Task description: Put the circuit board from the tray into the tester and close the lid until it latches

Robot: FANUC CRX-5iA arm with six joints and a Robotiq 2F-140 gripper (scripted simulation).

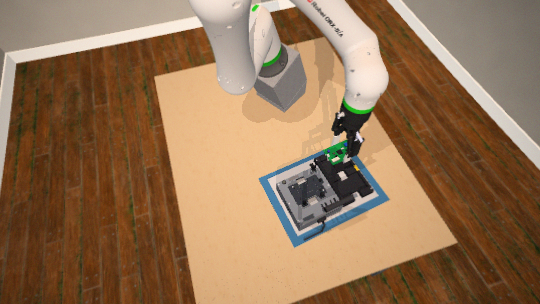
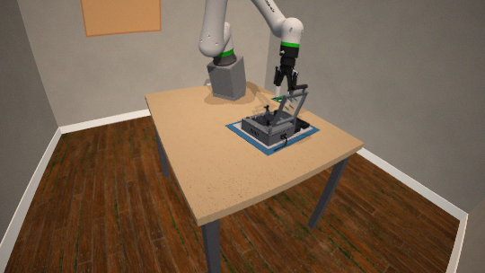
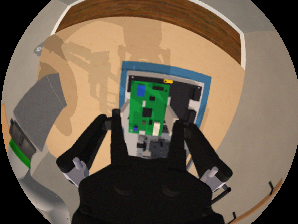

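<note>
My end effector [image 1: 342, 150] [image 2: 284, 98] [image 3: 147, 109] is part-open, its fingers closed on the long edges of the circuit board [image 1: 336, 152] [image 2: 277, 99] [image 3: 150, 107], which I hold above the tray [image 1: 357, 185] [image 2: 304, 125] [image 3: 182, 100]. The pick looks done; seating it in the tester [image 1: 304, 215] [image 2: 260, 131] [image 3: 159, 147], closing the raised lid [image 2: 302, 105], latching and releasing remain. In the wrist view, the board's long axis runs roughly 12 to 6 o'clock, its white connector [image 1: 335, 159] [image 3: 157, 129] toward 6.
</note>
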